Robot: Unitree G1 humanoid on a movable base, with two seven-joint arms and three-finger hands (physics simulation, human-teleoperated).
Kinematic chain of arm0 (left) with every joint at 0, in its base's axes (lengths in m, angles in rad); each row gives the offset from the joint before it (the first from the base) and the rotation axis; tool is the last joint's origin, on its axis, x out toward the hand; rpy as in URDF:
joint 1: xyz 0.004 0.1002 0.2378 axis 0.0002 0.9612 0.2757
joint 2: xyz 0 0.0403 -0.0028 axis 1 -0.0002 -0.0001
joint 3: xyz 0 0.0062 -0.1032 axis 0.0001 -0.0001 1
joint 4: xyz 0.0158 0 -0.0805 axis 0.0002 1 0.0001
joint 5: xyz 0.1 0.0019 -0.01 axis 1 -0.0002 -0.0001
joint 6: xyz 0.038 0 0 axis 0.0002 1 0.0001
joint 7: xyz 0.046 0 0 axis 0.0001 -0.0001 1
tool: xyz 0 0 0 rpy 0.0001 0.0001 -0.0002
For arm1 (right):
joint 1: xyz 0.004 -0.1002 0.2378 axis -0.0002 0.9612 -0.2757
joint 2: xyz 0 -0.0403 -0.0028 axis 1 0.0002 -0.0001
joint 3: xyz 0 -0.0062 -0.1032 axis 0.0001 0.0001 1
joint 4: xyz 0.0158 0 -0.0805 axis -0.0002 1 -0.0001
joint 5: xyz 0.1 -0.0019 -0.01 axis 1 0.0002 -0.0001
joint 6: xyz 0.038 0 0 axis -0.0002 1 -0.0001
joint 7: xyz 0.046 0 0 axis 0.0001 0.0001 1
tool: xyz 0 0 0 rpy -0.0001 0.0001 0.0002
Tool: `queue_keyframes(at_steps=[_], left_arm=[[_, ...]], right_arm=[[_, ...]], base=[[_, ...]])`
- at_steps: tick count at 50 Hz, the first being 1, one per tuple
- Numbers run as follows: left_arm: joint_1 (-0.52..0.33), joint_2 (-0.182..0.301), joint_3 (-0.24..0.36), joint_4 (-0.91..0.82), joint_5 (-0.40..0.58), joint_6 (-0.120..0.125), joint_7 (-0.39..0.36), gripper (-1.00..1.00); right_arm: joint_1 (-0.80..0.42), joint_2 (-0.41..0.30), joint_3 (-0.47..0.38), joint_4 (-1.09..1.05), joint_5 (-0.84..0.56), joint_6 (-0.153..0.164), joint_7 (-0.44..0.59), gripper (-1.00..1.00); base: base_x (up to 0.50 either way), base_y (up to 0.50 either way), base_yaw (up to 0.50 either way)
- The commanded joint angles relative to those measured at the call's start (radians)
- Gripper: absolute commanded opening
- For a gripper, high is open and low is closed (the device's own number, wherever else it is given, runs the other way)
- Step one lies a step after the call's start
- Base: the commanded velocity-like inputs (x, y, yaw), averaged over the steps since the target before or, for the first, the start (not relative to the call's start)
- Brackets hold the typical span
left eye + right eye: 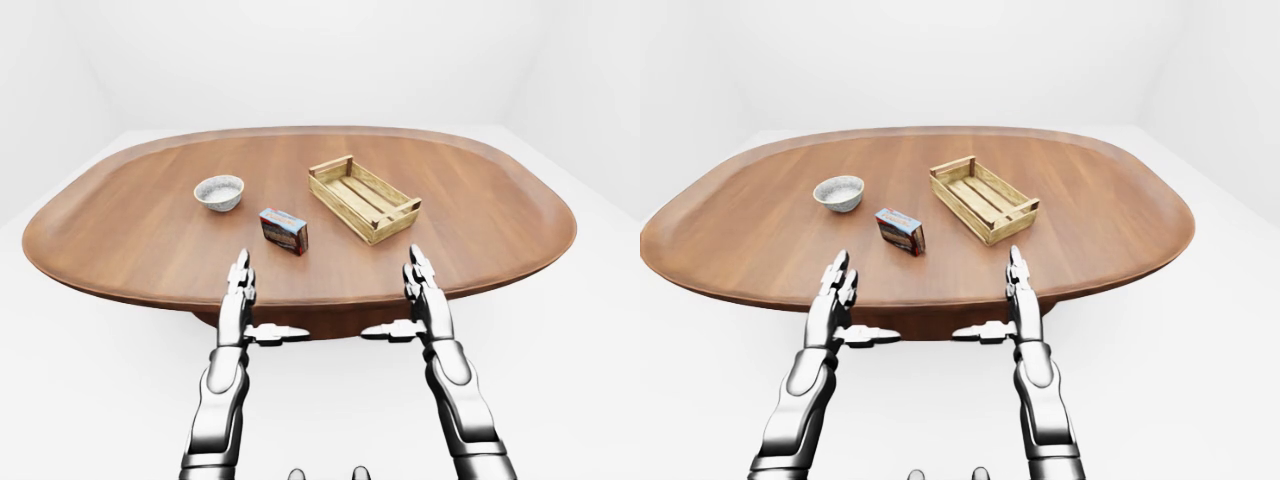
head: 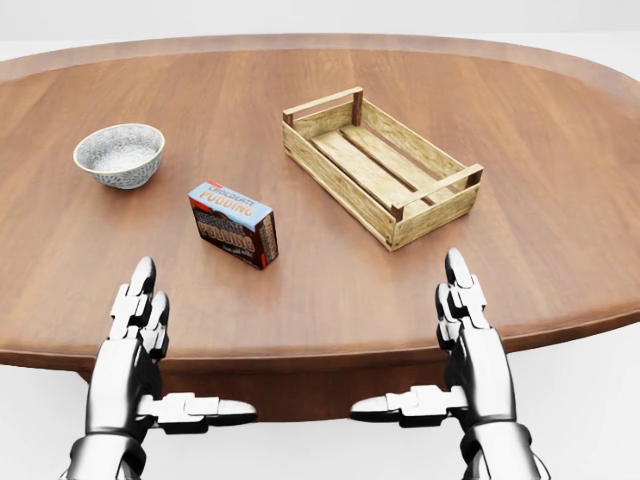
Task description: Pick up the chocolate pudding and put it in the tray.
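Observation:
The chocolate pudding box (image 2: 234, 224), red-brown with a light blue top, stands on the wooden table (image 2: 560, 150) near the middle of the head view. To its right lies the slatted wooden tray (image 2: 440, 205), with nothing in it. My left hand (image 2: 165, 375) hovers at the table's near edge, below and left of the box, fingers straight and thumb held out. My right hand (image 2: 440, 370) mirrors it below the tray. Both are open and hold nothing.
A small grey speckled bowl (image 2: 119, 154) sits left of the pudding box. The oval table is ringed by white floor (image 1: 600, 330) and white walls in the eye views.

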Motion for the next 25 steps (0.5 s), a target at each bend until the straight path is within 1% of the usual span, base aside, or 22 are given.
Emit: queue_keyframes(at_steps=[1,4,5,6,7,9,12,13,14,15,16,17,18,19,20,23,24,25], left_arm=[[0.004,0.012,0.026,-0.002,-0.021,0.014,-0.036,1.00],[0.005,0.012,0.027,-0.006,-0.021,0.021,-0.034,1.00],[0.001,0.013,0.029,0.007,-0.022,0.012,-0.035,1.00],[-0.001,0.013,0.030,0.013,-0.023,0.011,-0.034,1.00],[-0.001,0.014,0.030,0.007,-0.022,0.017,-0.033,1.00],[-0.001,0.014,0.030,0.007,-0.022,0.018,-0.033,1.00],[0.000,0.015,0.030,0.000,-0.022,0.023,-0.034,1.00],[0.000,0.015,0.031,-0.004,-0.024,0.027,-0.035,1.00],[0.000,0.016,0.033,-0.010,-0.025,0.032,-0.036,1.00],[-0.001,0.017,0.034,-0.013,-0.026,0.034,-0.036,1.00],[-0.005,0.021,0.042,-0.036,-0.036,0.056,-0.039,1.00],[-0.010,0.024,0.048,-0.048,-0.043,0.073,-0.042,1.00],[-0.017,0.026,0.061,-0.083,-0.063,0.082,-0.041,1.00],[-0.052,0.037,0.097,-0.171,-0.111,0.082,-0.029,1.00],[-0.074,0.049,0.115,-0.221,-0.126,0.082,-0.019,1.00],[-0.106,0.073,0.142,-0.296,-0.133,0.082,-0.004,1.00],[-0.113,0.088,0.152,-0.306,-0.101,0.082,0.000,1.00],[-0.120,0.092,0.163,-0.309,-0.103,0.082,0.000,1.00]], right_arm=[[0.003,-0.010,-0.013,0.021,0.004,-0.024,0.045,1.00],[0.003,-0.011,-0.016,0.020,0.007,-0.013,0.046,1.00],[0.004,-0.010,-0.017,0.020,0.007,-0.011,0.045,1.00],[0.003,-0.011,-0.017,0.022,0.006,-0.007,0.044,1.00],[0.003,-0.010,-0.017,0.021,0.005,-0.005,0.043,1.00],[-0.001,-0.010,-0.017,0.035,0.004,-0.011,0.042,1.00],[0.002,-0.009,-0.013,0.031,-0.001,-0.005,0.041,1.00],[0.003,-0.010,-0.013,0.029,-0.003,-0.005,0.040,1.00],[0.005,-0.010,-0.012,0.013,-0.007,0.008,0.036,1.00],[0.007,-0.010,-0.013,0.005,-0.009,0.013,0.034,1.00],[0.011,-0.014,-0.012,0.002,-0.031,-0.004,0.021,1.00],[0.014,-0.016,-0.011,-0.054,-0.041,0.051,0.018,1.00],[0.013,-0.016,-0.014,-0.085,-0.037,0.089,0.021,1.00],[0.003,-0.022,-0.032,-0.174,-0.022,0.097,0.023,1.00],[-0.008,-0.026,-0.045,-0.214,-0.021,0.097,0.017,1.00],[-0.022,-0.034,-0.069,-0.302,0.011,0.097,0.026,1.00],[-0.038,-0.046,-0.102,-0.418,0.028,0.097,0.016,1.00],[-0.040,-0.049,-0.114,-0.458,0.043,0.097,0.023,1.00]], base=[[0.00,0.00,0.00],[0.00,0.00,0.00],[0.00,0.00,0.00],[0.00,0.00,0.00],[0.00,0.00,0.00],[0.00,0.00,0.00],[0.00,0.00,0.00],[0.00,0.00,0.00],[0.00,0.00,0.00],[0.00,0.00,0.00],[0.00,0.00,0.00],[0.00,0.00,0.00],[0.00,0.00,0.00],[0.00,0.00,0.00],[0.00,0.00,0.00],[0.00,0.00,0.00],[0.00,0.00,0.00],[0.00,0.00,0.00]])
